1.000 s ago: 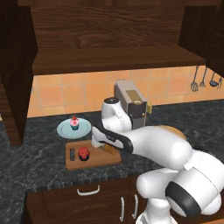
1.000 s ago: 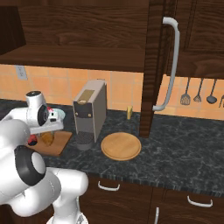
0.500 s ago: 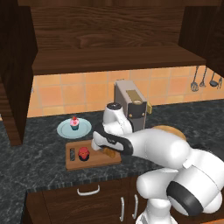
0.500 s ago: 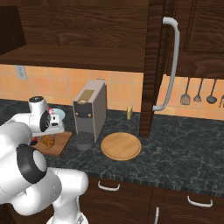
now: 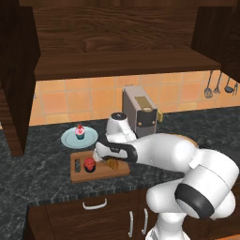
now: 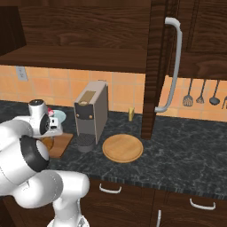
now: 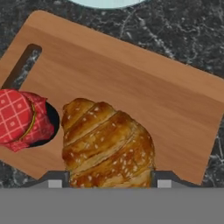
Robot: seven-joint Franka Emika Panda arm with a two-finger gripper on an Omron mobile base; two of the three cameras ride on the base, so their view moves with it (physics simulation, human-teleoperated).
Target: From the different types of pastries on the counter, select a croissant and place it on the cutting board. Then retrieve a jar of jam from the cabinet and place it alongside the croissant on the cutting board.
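Note:
The golden croissant lies on the wooden cutting board, right beside the red-lidded jar of jam. My gripper is low over the board, its two fingertips pressed against the croissant's sides, shut on it. In the left base view the croissant and jar sit on the board under my hand. The pink cupcake stands on its pale plate behind the board on the dark counter. The cabinet hangs open above.
A grey coffee machine stands just right of the board. A round wooden plate lies to its right. The open cabinet door with its long handle juts out over the counter. Utensils hang on the far wall.
The hand has sunk slightly toward the board. The croissant has shifted closer to the jar, and the jar lies where it was.

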